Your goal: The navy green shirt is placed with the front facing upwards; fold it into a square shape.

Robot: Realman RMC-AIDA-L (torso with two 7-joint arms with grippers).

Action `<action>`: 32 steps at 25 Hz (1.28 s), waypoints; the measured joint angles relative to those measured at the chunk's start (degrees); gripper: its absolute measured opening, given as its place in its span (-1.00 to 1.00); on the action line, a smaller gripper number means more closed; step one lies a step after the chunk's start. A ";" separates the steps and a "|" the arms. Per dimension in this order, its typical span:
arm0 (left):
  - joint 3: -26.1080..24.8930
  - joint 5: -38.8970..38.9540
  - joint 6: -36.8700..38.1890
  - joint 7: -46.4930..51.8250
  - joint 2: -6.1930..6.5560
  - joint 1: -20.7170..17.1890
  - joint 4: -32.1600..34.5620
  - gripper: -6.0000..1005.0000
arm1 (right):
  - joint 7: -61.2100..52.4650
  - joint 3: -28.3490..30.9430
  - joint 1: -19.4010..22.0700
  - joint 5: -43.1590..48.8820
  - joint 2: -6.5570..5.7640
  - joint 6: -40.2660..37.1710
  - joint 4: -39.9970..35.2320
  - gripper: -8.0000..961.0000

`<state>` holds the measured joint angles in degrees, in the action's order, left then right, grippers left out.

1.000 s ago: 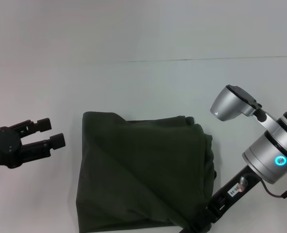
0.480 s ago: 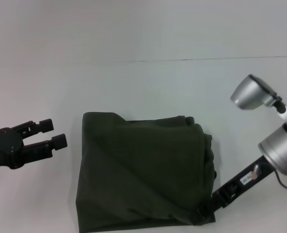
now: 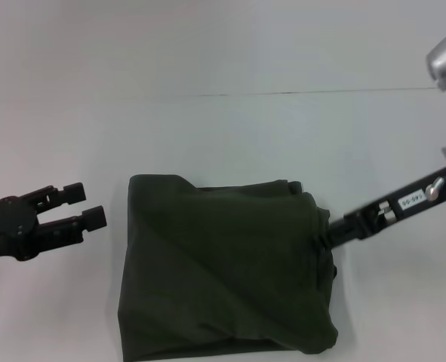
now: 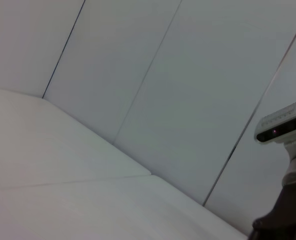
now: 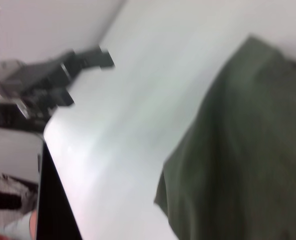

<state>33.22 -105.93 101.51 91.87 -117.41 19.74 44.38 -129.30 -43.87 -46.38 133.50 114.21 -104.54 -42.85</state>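
Observation:
The navy green shirt (image 3: 226, 268) lies folded into a rough square on the white table, plain green side up, with a diagonal crease across it. The right wrist view shows the shirt (image 5: 248, 150) filling one side. My right gripper (image 3: 330, 235) is at the middle of the shirt's right edge, its tip in the air above the cloth. My left gripper (image 3: 84, 205) hovers open and empty over bare table, a short way left of the shirt. The left gripper (image 5: 82, 75) also shows far off in the right wrist view.
The white table (image 3: 223, 136) extends behind the shirt to a seam line. The left wrist view shows pale wall panels (image 4: 188, 100) and my right arm with its wrist camera.
My right arm has swung up and back, and its gripper has moved from the shirt's near right corner to the middle of the right edge. That corner now lies flat. The left gripper barely moved.

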 joint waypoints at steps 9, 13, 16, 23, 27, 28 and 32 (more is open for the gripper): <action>0.00 2.15 0.04 0.04 -0.54 0.31 -0.04 0.75 | 24.21 4.58 7.54 -11.96 3.12 9.06 0.54 0.38; -0.29 3.01 -0.30 -0.10 -1.03 0.41 -0.12 0.75 | 34.04 4.71 12.34 -18.37 5.02 13.97 0.72 0.38; -0.76 3.84 -0.28 -0.29 -1.14 0.41 -0.16 0.75 | 38.96 4.41 14.40 -20.69 5.45 16.54 2.63 0.39; -1.26 4.34 0.10 -0.33 -1.14 0.63 -0.26 0.75 | 36.46 4.81 16.70 -19.74 4.88 21.59 3.63 0.38; -1.29 4.34 -0.11 -0.37 -1.41 0.77 -0.26 0.75 | 32.90 4.60 15.47 -15.92 4.27 24.33 3.60 0.38; -1.30 4.34 -0.29 -0.46 -1.67 0.90 -0.26 0.75 | 32.45 4.59 14.95 -14.78 4.41 25.20 3.72 0.38; -1.32 4.34 -0.57 -0.61 -1.95 1.22 -0.26 0.75 | 31.86 4.29 12.69 -11.58 5.29 27.14 4.78 0.38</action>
<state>31.90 -101.59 100.93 91.26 -119.37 20.96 44.12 -97.44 -39.58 -33.70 121.92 119.50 -77.41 -38.08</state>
